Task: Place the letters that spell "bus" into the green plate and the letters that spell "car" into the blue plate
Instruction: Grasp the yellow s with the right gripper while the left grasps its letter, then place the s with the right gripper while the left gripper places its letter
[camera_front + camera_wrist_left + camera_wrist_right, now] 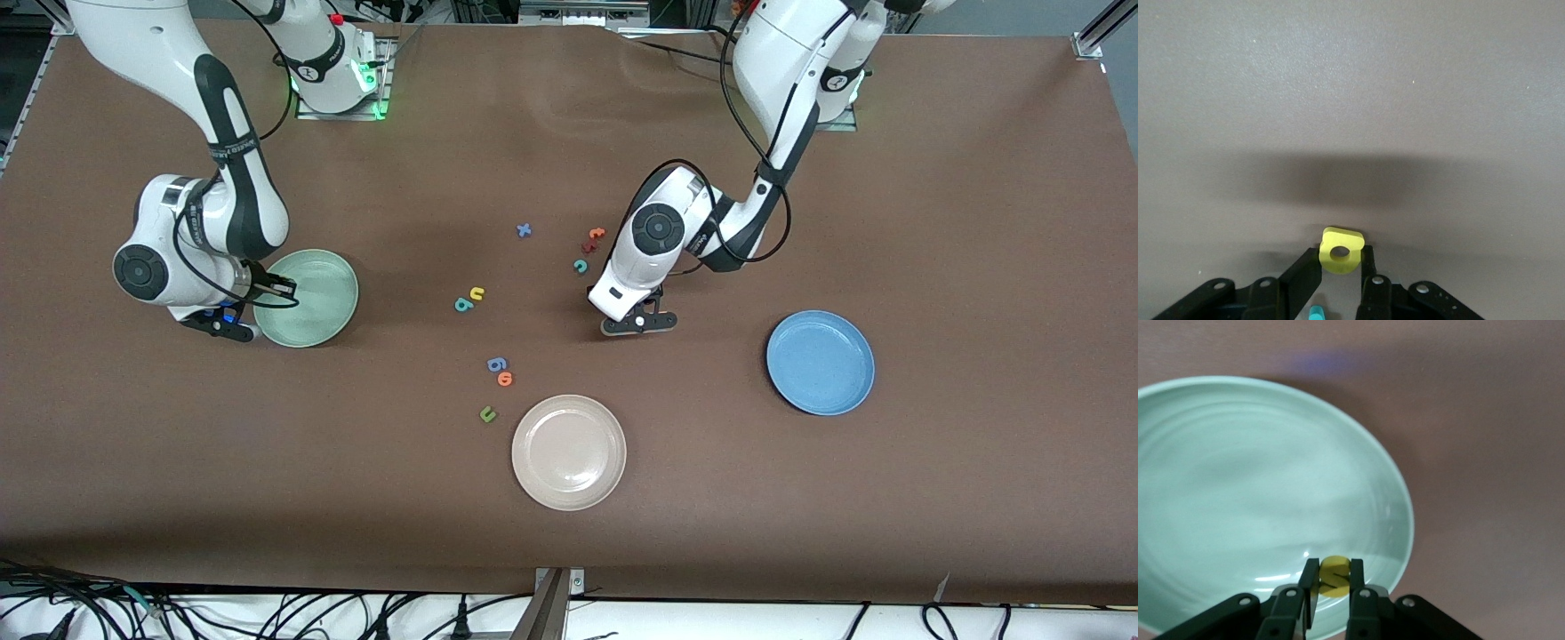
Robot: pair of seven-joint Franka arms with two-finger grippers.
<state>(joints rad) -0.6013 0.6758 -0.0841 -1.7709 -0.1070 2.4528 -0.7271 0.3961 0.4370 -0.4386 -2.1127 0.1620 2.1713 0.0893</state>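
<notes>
My left gripper (637,322) (1341,255) is shut on the yellow a (1341,251), low over bare table between the loose letters and the blue plate (820,362). A teal piece (1316,313) shows under its fingers; which letter it is I cannot tell. My right gripper (233,327) (1333,578) is shut on the yellow s (1335,576), over the green plate's rim (1401,520), at the plate's (307,298) edge. The teal c (581,266) lies beside the left arm's wrist. The teal b (462,305) and yellow u (476,293) lie together mid-table.
A cream-white plate (569,452) sits nearest the front camera. Beside it lie a green u (487,413), an orange o (505,379) and a blue 6-shaped letter (497,364). A blue x (524,230), an orange arch-shaped letter and a red letter (588,246) lie farther back.
</notes>
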